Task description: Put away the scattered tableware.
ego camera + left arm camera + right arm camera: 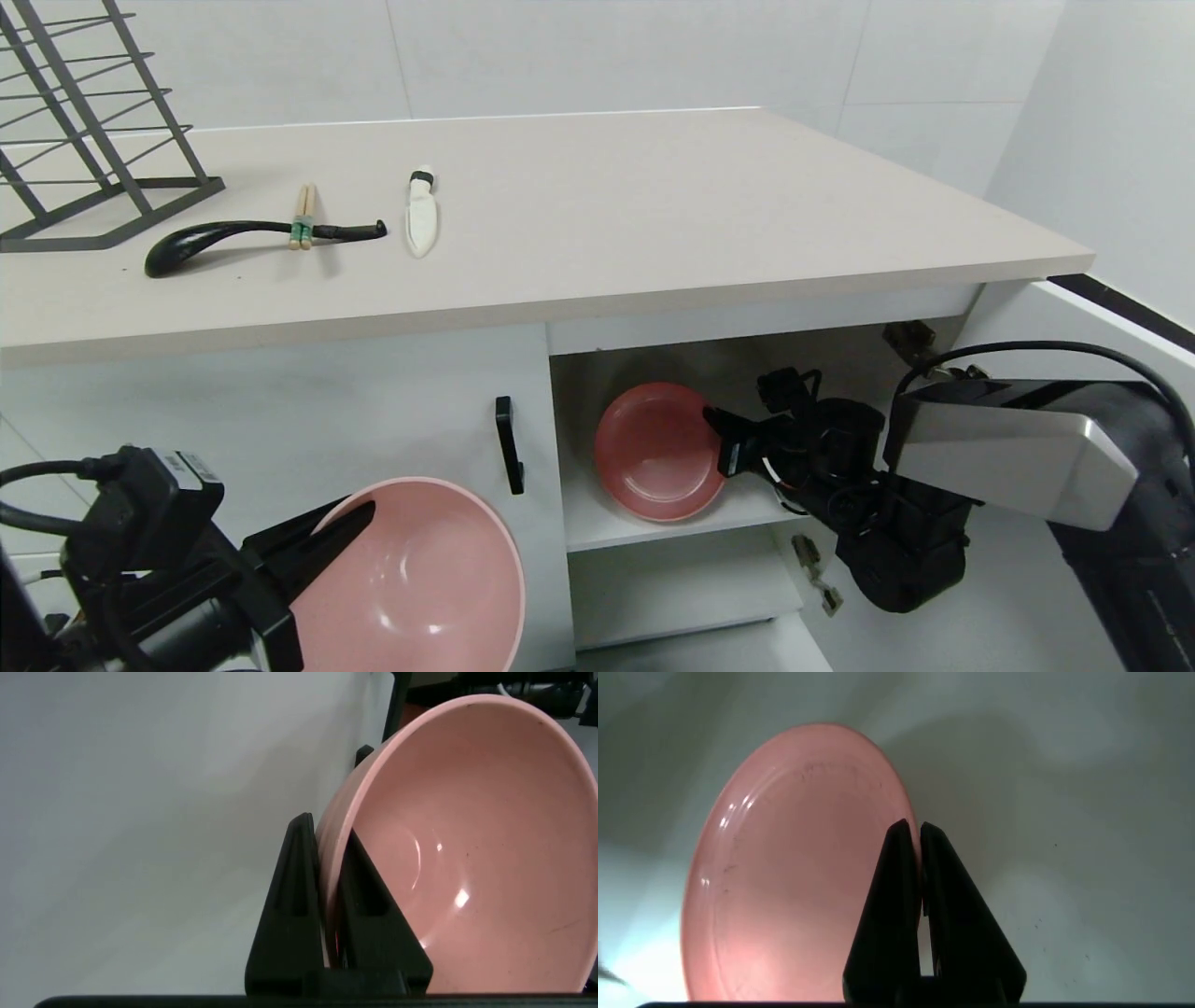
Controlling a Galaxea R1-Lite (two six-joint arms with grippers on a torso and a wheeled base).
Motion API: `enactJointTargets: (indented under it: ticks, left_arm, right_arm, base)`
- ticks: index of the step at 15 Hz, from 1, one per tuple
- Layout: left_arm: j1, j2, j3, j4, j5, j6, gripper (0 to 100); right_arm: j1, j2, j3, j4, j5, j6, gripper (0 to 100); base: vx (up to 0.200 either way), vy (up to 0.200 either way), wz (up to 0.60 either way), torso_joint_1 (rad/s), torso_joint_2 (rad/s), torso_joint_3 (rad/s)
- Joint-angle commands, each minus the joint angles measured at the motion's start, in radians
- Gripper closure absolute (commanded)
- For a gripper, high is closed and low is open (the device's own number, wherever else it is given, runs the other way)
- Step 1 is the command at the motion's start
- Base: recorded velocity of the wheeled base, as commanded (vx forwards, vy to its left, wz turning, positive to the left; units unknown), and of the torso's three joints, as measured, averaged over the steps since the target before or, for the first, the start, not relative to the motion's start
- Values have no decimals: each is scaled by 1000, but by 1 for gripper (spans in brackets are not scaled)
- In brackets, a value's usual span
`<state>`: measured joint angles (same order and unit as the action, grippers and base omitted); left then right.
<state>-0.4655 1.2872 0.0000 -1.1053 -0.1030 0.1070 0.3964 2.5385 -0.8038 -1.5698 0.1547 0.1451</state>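
On the white cabinet shelf (pixel 644 528), centre-right of the head view, the R gripper (pixel 721 437) pinches the rim of a round pink plastic-looking plate (pixel 653 448) standing tilted, while at lower left the L gripper (pixel 347 519) nips a deep pink bowl (pixel 429 579) by its rim; both prob. light, stiff & slick, so hold by the edge.

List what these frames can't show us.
Right rim of the pink plate: behind the right gripper, head view.
Lower part of the pink bowl: cut off by head view's bottom edge; some rim behind the left gripper.
Top and left of the rack: cut off by head view's edges.
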Motion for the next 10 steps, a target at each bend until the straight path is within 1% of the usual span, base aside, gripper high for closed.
enactJointTargets:
  ticks: [1, 3, 6, 7, 9, 10]
  left_arm:
    - [-1, 1, 0, -1, 0, 0, 100]
    - [-2, 1, 0, -1, 0, 0, 100]
    - [-4, 3, 0, 1, 0, 0, 100]
    - [-4, 4, 0, 5, 0, 0, 100]
    - [-5, 14, 0, 13, 0, 0, 100]
    - [-5, 17, 0, 13, 0, 0, 100]
  right_arm:
    - [-1, 26, -28, -1, -10, 2, 100]
    - [-1, 43, -54, -1, -35, 5, 100]
    - [-1, 54, -55, -1, -49, 5, 100]
    - [-2, 60, -51, -1, -89, 5, 100]
    - [-2, 63, -55, -1, -101, 4, 100]
    - [-2, 63, -57, -1, -103, 4, 0]
  base:
    - [0, 0, 0, 0, 0, 0]
    - [0, 0, 0, 0, 0, 0]
    - [0, 0, 0, 0, 0, 0]
    - [0, 0, 0, 0, 0, 0]
    - [0, 0, 0, 0, 0, 0]
    - [0, 0, 0, 0, 0, 0]
